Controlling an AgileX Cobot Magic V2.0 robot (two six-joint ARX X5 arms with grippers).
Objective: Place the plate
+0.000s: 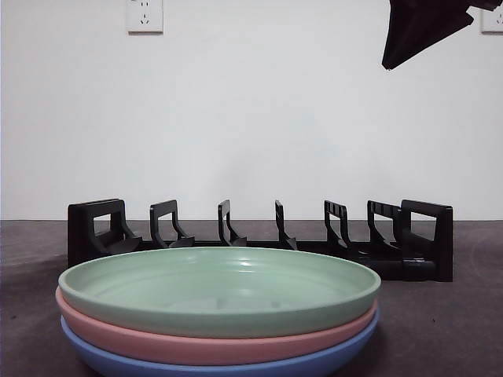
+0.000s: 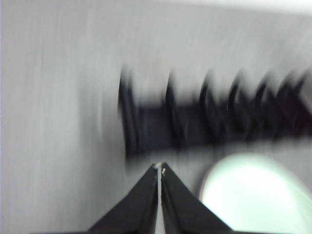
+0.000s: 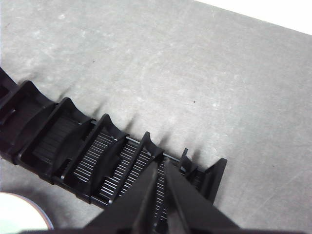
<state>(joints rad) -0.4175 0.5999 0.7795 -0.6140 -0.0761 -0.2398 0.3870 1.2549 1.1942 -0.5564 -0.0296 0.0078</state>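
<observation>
Three plates are stacked at the table's front: a green plate (image 1: pixel 220 287) on top, a pink plate (image 1: pixel 212 343) under it and a blue plate (image 1: pixel 236 367) at the bottom. A black slotted rack (image 1: pixel 424 236) stands behind them with nothing in its slots. My left gripper (image 2: pixel 160 168) is shut and empty, above the table near the rack (image 2: pixel 195 126) and the green plate (image 2: pixel 253 195); its view is blurred. My right gripper (image 3: pixel 161 163) is shut and empty, high above one end of the rack (image 3: pixel 73 141). A black gripper tip (image 1: pixel 416 31) shows at the front view's top right.
A white wall with power sockets (image 1: pixel 145 16) rises behind the table. Bare dark grey tabletop (image 3: pixel 195 73) lies beyond the rack. A pale plate edge (image 3: pixel 19 214) shows at the corner of the right wrist view.
</observation>
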